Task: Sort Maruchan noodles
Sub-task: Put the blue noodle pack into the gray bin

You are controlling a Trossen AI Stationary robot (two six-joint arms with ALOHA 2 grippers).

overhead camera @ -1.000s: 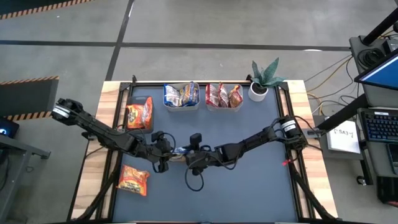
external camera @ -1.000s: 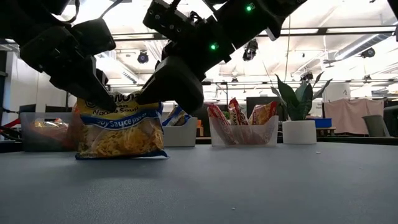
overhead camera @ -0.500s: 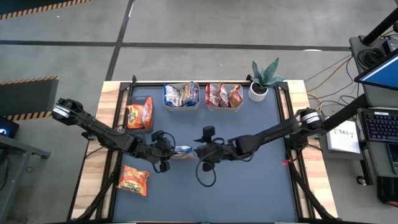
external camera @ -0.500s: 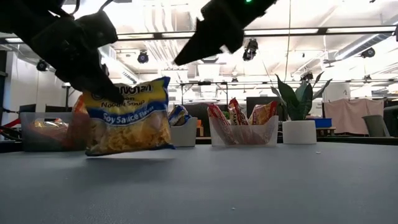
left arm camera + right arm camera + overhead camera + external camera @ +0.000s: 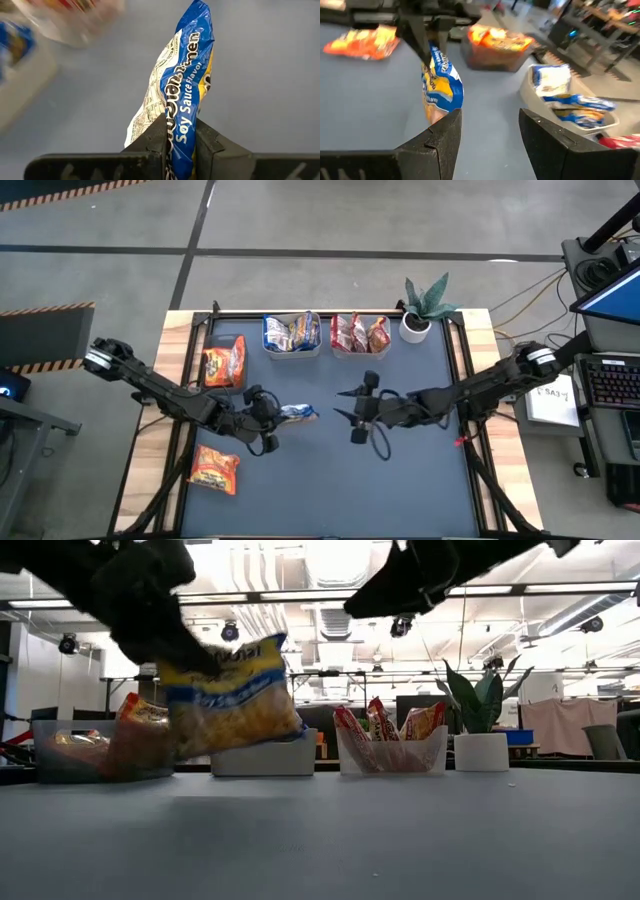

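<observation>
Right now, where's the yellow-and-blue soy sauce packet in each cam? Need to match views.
High view: yellow-and-blue packet left of table centre, at the left gripper.
Low view: packet left of centre, lifted clear of the table.
Left wrist view: packet centre, pinched between that gripper's fingers.
Right wrist view: packet left of centre, hanging past the open right gripper.
Shared landmark: tub of blue packets.

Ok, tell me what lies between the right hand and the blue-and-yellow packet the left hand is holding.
Nothing. In the high view only bare table mat separates the right hand from the blue-and-yellow packet pinched in the left hand. The right wrist view shows the same open stretch.
</observation>
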